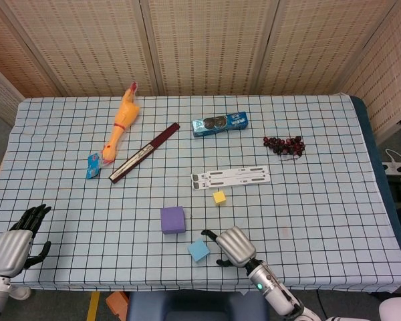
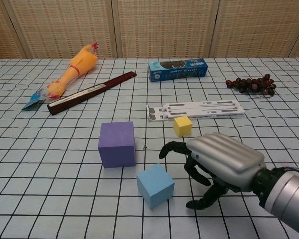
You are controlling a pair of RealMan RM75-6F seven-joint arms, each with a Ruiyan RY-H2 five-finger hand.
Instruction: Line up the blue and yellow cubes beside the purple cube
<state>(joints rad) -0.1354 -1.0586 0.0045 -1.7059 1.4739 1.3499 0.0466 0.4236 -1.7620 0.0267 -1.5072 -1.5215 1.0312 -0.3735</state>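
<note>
The right hand point(image 2: 217, 167) sits low over the bench point(image 1: 334, 200), just right of the blue cube point(image 2: 155, 185). Its fingers are spread and curved, holding nothing, with the dark fingertips point(image 2: 165, 149) reaching toward the cube's far right side. Whether any of them touches the cube is hard to tell. The blue cube lies just in front of and slightly right of the purple cube point(image 2: 117, 144), turned at an angle to the grid of the cloth, with a small gap between the two. The yellow cube point(image 2: 183, 125) rests further back and to the right, just in front of the white flat stand point(image 2: 194, 110) and well apart from the other two.

The step in hand looks like placing the blue cube next to the purple one. To do it well, the hand should either close around the cube on two opposite faces or push on a flat face, not a corner, since a corner push would only spin it more. The cube needs squaring to the purple cube's edge and bringing close without knocking the purple one out of place. Slow, short moves suit light foam-like blocks.

The left hand point(image 1: 13, 244) hangs off the bench's near left corner, fingers apart and empty.
</note>
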